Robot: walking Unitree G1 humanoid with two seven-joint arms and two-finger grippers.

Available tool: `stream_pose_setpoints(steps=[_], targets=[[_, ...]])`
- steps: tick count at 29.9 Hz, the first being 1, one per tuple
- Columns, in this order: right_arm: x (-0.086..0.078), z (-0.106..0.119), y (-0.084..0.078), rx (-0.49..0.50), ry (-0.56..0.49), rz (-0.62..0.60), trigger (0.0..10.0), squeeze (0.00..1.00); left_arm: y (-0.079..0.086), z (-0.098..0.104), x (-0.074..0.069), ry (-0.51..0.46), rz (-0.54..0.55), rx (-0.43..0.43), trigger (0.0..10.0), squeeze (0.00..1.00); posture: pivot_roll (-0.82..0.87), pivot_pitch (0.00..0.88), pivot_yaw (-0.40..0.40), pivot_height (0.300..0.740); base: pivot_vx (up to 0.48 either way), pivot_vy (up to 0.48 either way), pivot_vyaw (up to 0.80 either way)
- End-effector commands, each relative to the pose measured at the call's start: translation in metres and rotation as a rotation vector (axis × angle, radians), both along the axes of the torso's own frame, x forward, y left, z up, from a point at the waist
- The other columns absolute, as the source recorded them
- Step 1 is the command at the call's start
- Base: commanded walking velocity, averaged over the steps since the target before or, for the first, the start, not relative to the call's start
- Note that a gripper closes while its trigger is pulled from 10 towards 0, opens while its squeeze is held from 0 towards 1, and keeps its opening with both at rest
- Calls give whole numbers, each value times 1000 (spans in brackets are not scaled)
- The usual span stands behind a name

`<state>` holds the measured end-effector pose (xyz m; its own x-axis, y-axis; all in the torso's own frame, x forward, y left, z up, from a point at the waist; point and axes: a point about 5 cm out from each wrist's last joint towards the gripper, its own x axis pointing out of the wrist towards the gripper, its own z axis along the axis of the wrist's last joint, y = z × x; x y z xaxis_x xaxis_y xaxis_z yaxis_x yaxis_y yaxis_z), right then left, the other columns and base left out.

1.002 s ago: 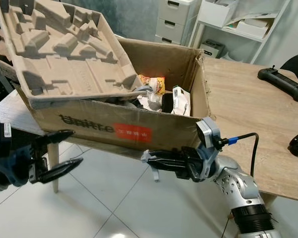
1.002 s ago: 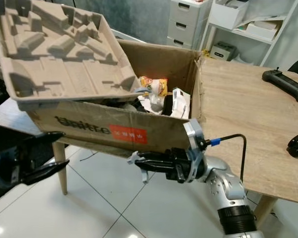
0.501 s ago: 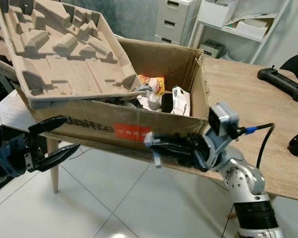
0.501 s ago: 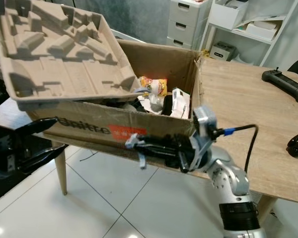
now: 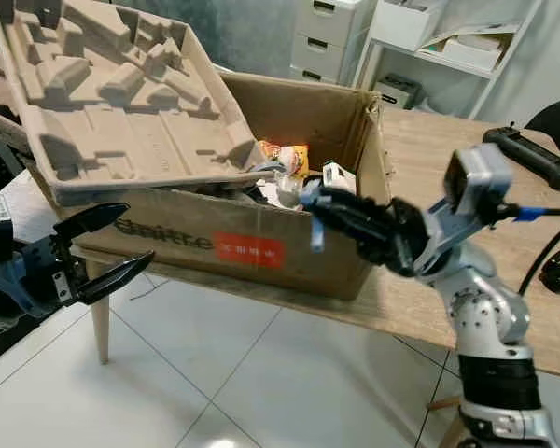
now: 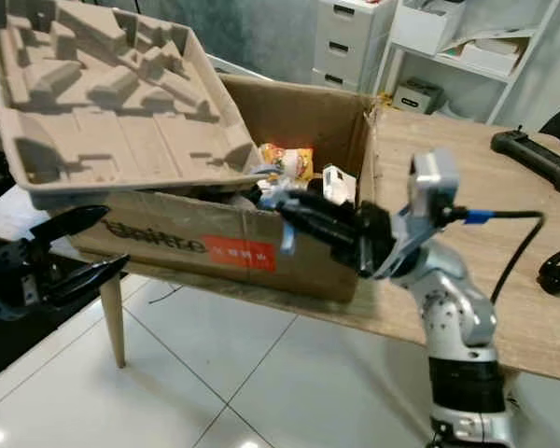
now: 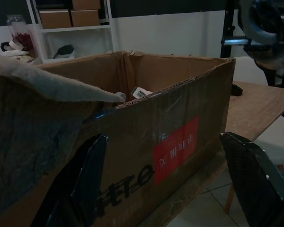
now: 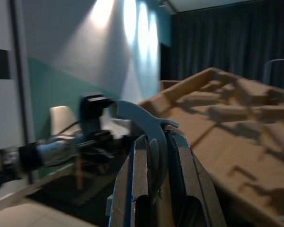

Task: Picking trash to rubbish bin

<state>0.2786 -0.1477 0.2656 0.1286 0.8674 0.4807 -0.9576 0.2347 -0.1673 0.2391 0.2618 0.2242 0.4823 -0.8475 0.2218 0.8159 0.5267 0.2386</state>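
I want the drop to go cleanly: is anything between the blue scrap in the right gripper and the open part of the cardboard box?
Nothing visible blocks it. The right gripper, shut on the blue plastic scrap, is at the cardboard box front rim, beside the open right part. The molded pulp tray covers the left part. The left gripper hangs open below.

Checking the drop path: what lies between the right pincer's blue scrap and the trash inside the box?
In the left eye view, the right pincer holds the blue scrap at the cardboard box's front wall; only its rim separates them.
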Motion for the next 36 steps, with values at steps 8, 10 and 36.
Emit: stream_pose_setpoints(steps=[8, 10, 36], targets=[[20, 16, -14, 2, -41, -265, 10000, 0, -9, 9, -11, -44, -94, -38, 10000, 0, -12, 89, -26, 740, 0, 0, 0], [25, 18, -16, 14, -35, -308, 10000, 0, -9, 10, -12, -50, -97, -39, 10000, 0, -12, 89, -26, 740, 0, 0, 0], [57, 11, -20, 40, 26, -569, 10000, 0, -17, 28, -26, -102, -178, -47, 10000, 0, 1, 91, -31, 740, 0, 0, 0]])
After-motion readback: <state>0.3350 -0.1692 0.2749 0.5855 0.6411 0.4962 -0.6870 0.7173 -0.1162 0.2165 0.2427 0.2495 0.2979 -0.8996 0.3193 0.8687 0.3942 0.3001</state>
